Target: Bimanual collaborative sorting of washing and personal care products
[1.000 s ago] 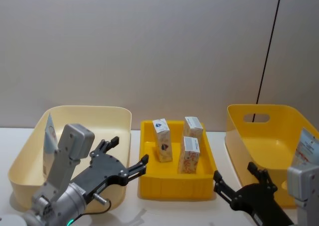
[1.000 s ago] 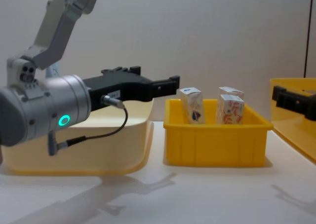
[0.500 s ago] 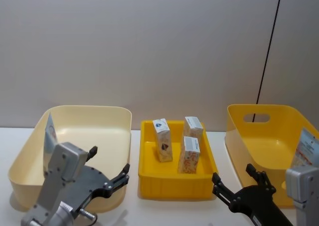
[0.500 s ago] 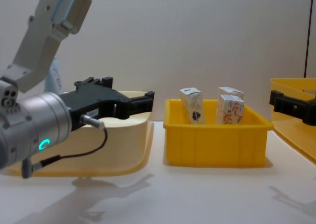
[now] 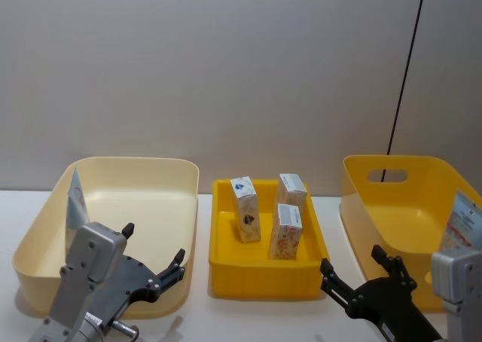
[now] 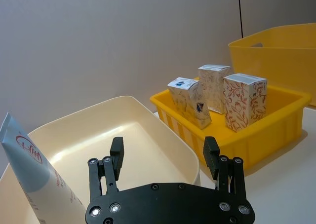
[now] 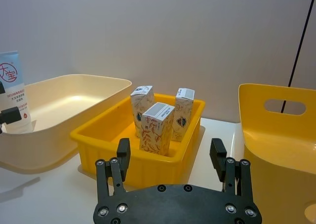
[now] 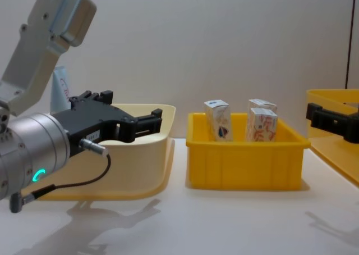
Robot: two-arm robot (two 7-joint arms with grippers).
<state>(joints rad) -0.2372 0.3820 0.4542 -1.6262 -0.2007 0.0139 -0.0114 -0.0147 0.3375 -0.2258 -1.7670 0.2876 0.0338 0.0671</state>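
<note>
Hovering over the counter (image 5: pixel 256 321), the left tool (image 5: pixel 154 242) sits at the cream bin's (image 5: pixel 135 162) near side and the right tool (image 5: pixel 351 259) before the yellow bin (image 5: pixel 392 214). Both have fingers apart and hold nothing. Three cartons (image 5: pixel 286 233) stand upright in the tray (image 5: pixel 263 273) between. Left tube (image 5: pixel 74 206) and right tube (image 5: pixel 461 223) lean on their bins' walls. We judge each arm serves its own side.

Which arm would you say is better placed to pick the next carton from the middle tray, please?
Probably the right. The right hand is open and empty close to the yellow tray, with the cartons straight ahead of it. The left hand, also open, faces the cream bin instead.
</note>
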